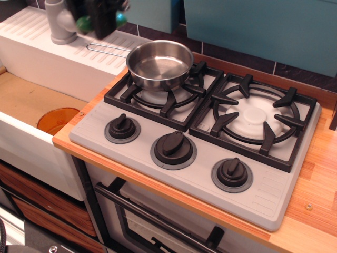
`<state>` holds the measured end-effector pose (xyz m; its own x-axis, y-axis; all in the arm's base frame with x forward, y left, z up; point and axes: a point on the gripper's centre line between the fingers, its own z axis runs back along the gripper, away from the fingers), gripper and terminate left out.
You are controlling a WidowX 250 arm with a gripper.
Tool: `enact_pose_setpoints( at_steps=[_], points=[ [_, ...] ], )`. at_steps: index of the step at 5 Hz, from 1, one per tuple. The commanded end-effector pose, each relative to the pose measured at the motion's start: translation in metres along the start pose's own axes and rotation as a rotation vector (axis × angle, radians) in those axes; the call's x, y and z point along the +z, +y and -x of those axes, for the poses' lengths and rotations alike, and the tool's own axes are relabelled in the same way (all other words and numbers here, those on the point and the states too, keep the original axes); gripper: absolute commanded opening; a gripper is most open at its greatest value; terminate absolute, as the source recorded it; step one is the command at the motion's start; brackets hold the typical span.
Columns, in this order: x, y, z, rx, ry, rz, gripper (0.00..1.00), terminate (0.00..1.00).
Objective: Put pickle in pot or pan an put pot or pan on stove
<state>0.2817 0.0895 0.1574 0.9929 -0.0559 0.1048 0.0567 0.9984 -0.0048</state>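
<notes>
The shiny steel pan [159,63] sits empty on the left burner grate of the grey stove [137,150], its wire handle [108,49] pointing left over the drainboard. My gripper [100,20] is high at the top left edge, blurred, above and to the left of the pan. It is shut on the green pickle [83,23], whose two ends stick out on either side of the black fingers. Most of the gripper is cut off by the top of the frame.
A grey pipe-like post [60,23] stands on the white ribbed drainboard [31,29] beside the gripper. An orange round basin [57,120] lies in the sink at the left. Three black knobs [174,147] line the stove front. The right burner [255,120] is bare.
</notes>
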Motion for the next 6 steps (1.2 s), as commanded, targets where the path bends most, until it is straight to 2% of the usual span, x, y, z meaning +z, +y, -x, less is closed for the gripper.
enact_pose_setpoints(
  at_steps=[1,2,4,5,6],
  points=[
    [-0.012,0.016,-0.044,-0.026,-0.072,0.012,0.00,0.00],
    [-0.031,0.012,-0.057,-0.016,-0.105,0.018,0.00,0.00],
    [-0.048,0.006,-0.065,-0.019,-0.131,0.028,0.00,0.00],
    [-0.055,-0.002,-0.064,-0.029,-0.153,0.015,1.00,0.00],
    [-0.054,-0.005,-0.062,-0.024,-0.151,0.009,1.00,0.00]
  ],
)
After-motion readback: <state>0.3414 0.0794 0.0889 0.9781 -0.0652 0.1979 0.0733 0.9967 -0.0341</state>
